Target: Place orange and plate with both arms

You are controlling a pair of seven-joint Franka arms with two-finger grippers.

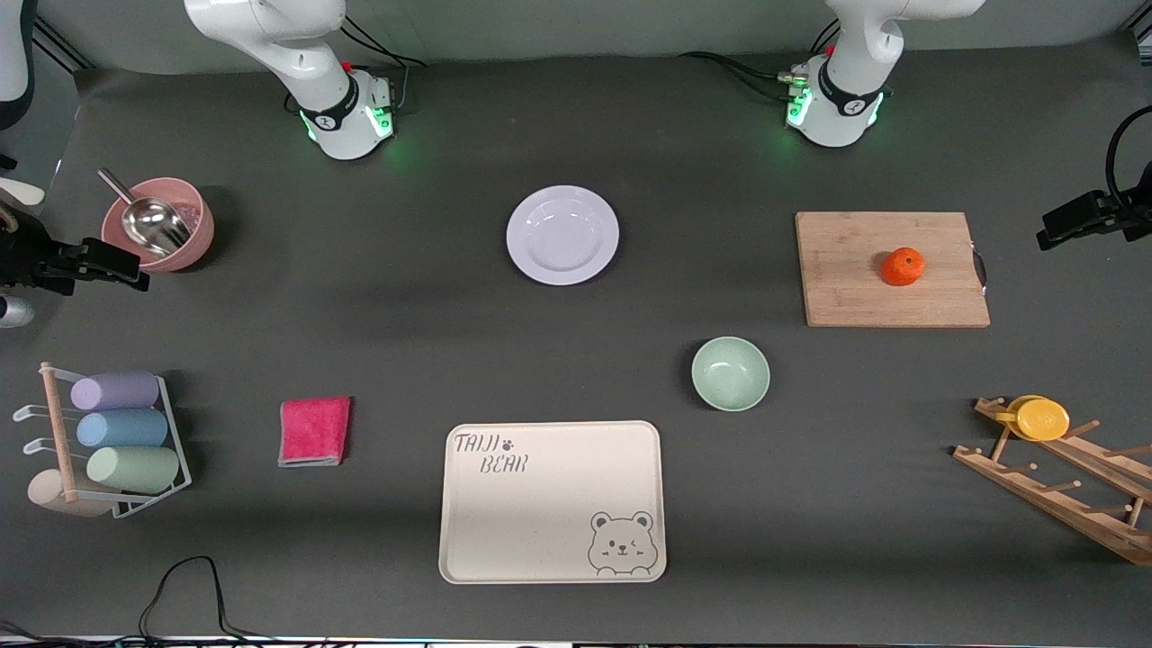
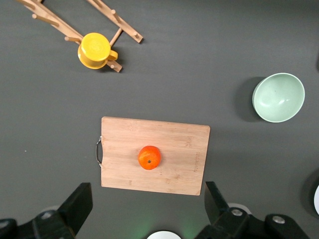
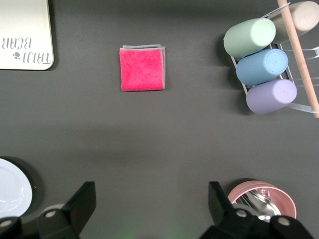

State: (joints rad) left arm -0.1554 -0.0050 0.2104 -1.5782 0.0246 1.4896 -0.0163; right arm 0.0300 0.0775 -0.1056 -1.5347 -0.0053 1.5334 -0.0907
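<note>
orange (image 1: 902,266) sits on the cutting board (image 1: 846,279) twd the left arm's end, plate (image 1: 562,235) bare on the surface at about 12 o'clock from the tray (image 1: 549,531), left tool (image 2: 149,209) & right tool (image 3: 152,209) both wide, holding nothing, hanging over the surface.

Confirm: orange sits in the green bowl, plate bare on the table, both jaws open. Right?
Not quite. The orange sits on the cutting board, not in the green bowl, which holds nothing; the front view and left wrist view both show it. The rest stands: the plate lies bare on the table, and both the left gripper and right gripper have open jaws.
</note>
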